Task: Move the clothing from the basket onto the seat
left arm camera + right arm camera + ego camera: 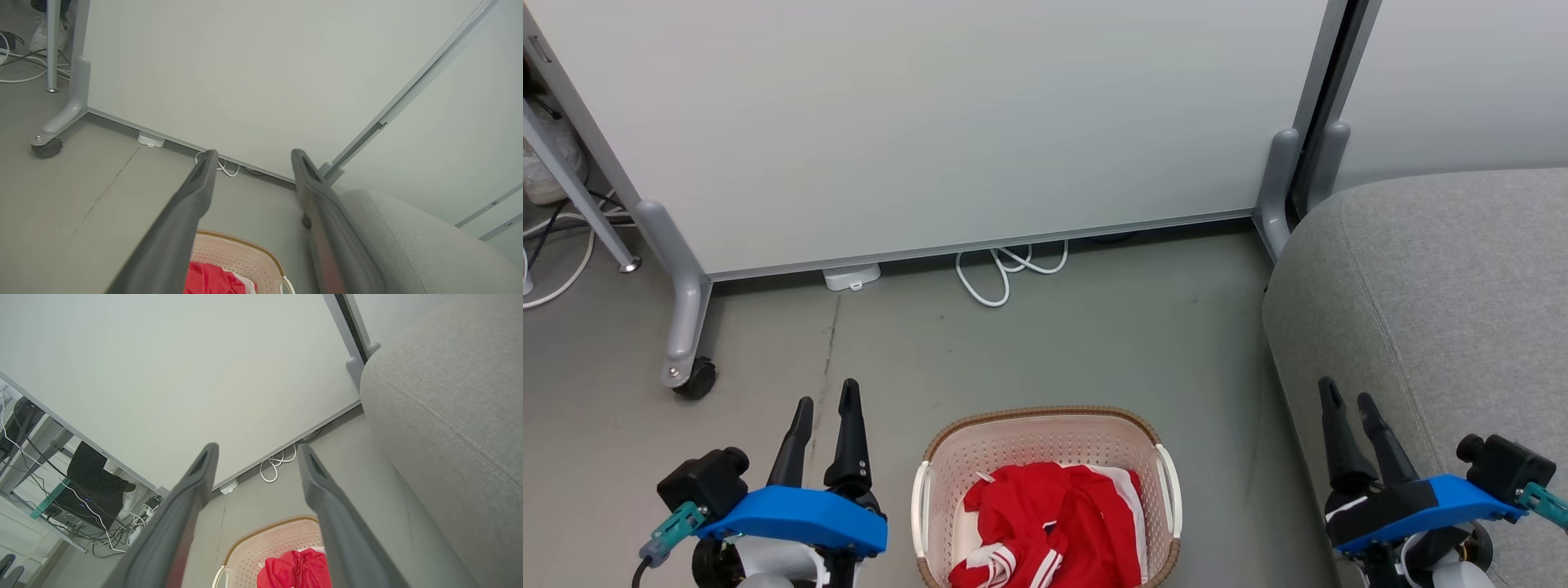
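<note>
Since the clothing (1045, 523) lies crumpled in the basket (1045, 418) on the floor (1094, 343) beside the seat (1445, 286), it looks soft, light and limp, best pinched at its raised middle fold by the left claw (827, 392) or right claw (1346, 389), both spread apart and empty.

No legible text, label or brand anywhere, seemingly.

Left gripper (827, 401), right gripper (1346, 396): low, fingers parted, pointing forward, empty.
</note>
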Robot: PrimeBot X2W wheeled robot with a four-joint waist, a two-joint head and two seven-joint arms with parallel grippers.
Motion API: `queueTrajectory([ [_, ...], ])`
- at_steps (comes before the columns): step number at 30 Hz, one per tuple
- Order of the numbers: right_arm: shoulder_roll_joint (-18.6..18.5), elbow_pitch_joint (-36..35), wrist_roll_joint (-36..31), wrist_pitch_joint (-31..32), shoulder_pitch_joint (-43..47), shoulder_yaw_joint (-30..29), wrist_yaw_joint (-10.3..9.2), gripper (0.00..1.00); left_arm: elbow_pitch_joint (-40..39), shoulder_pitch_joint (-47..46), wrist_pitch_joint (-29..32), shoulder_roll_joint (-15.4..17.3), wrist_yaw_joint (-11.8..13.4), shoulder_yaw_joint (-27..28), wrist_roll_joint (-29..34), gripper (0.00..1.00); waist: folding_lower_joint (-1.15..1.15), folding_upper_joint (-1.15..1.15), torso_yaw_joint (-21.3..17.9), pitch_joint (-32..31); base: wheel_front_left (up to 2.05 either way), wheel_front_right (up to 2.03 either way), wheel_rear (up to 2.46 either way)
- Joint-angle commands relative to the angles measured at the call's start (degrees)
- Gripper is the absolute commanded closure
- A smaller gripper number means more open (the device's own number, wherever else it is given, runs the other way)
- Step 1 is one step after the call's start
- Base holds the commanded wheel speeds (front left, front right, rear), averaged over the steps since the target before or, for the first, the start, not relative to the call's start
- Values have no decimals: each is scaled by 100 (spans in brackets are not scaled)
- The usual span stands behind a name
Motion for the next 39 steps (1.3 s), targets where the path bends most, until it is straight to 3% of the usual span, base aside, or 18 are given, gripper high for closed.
queueTrajectory([
  [1,-39,-45,-158,-52,-141,16,8,0,-23,-139,-63,29,-16,-23,156,0,0,0,0,-2,0,0,0],
  [23,-46,45,-1400,-329,-193,118,11,0,259,-239,-383,5,-13,-157,1355,0,0,0,-2,10,0,0,0],
  [39,-51,139,-2106,-522,-239,156,13,0,296,-268,-583,-26,-77,-166,1845,0,0,0,5,40,0,0,0],
])
